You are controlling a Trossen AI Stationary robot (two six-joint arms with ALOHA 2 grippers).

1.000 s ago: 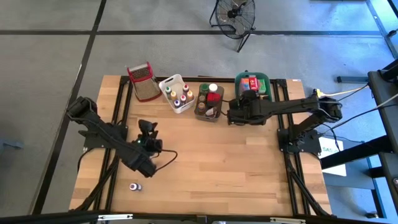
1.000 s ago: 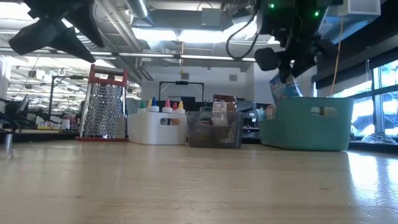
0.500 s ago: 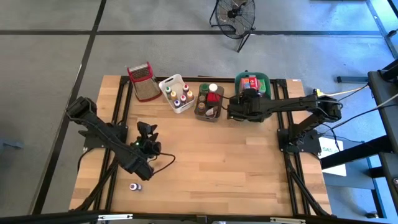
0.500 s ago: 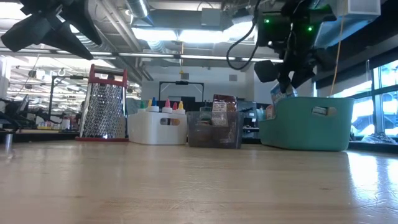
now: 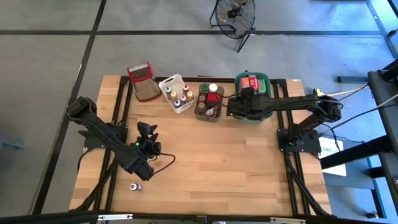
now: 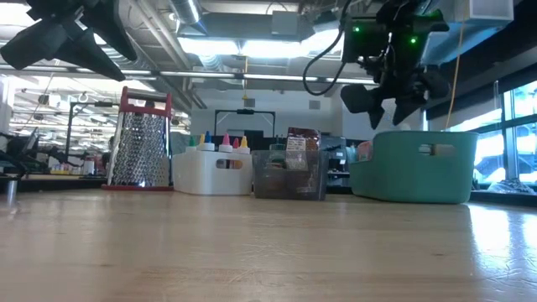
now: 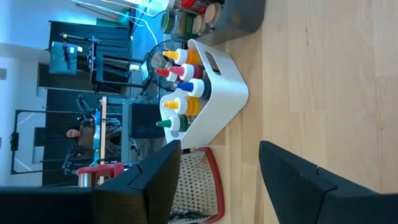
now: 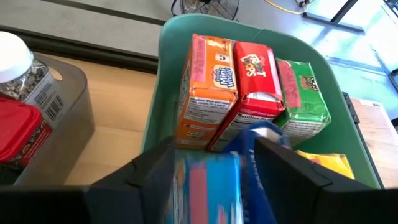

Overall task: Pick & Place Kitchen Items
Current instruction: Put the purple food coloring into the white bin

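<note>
The blue box (image 8: 211, 186) drops blurred between my right gripper's (image 8: 214, 165) spread fingers, into the green tub (image 8: 168, 74) at the worktop's far edge. I hover here so it lands beside the orange box (image 8: 208, 87) and red box (image 8: 255, 81), packed upright. My left gripper (image 7: 217, 180), fingers spread and empty, waits over the worktop's left side, near one small bottle (image 5: 134, 186) left at the near-left corner.

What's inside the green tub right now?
The green tub holds upright boxes: orange, red and green, plus a yellow one. A blurred blue box lies nearest; anything beneath is covered.
</note>
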